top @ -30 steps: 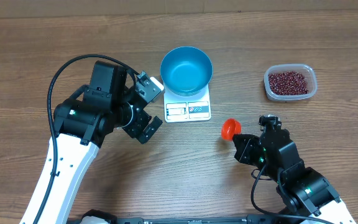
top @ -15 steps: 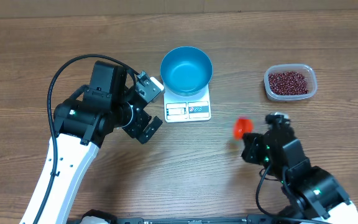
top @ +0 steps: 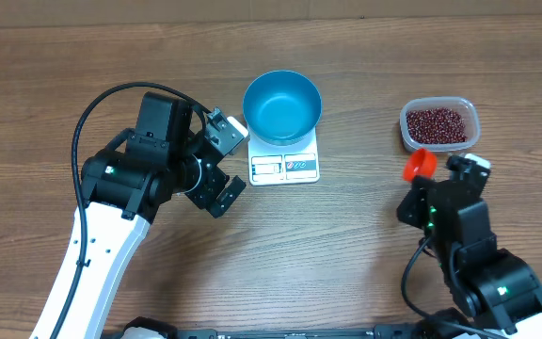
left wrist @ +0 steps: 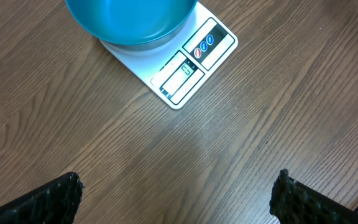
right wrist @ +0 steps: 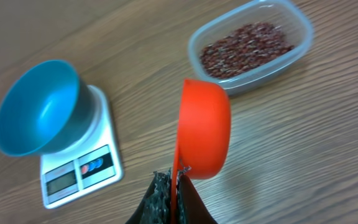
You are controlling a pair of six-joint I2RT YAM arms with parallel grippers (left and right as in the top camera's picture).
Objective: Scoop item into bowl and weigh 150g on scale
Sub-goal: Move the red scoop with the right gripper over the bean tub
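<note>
Looking down from overhead, you see your right gripper (right wrist: pixel 169 198) clamped on the handle of an orange scoop (top: pixel 420 165). The scoop is tipped on its edge, with its cup raised above the table (top: pixel 327 254). It sits just on the near side of the clear tub (top: pixel 440 149) at the far right. All the beans (top: pixel 438 123) you can see lie inside that tub. The blue bowl (top: pixel 282 104) stands on the far part of the white scale (top: pixel 285 168) at the middle of the table, well to the left of the scoop. The scale's display strip faces the near edge. Your left gripper (top: pixel 236 162) hangs just left of the scale, its jaws spread wide apart with only bare wood between them.
</note>
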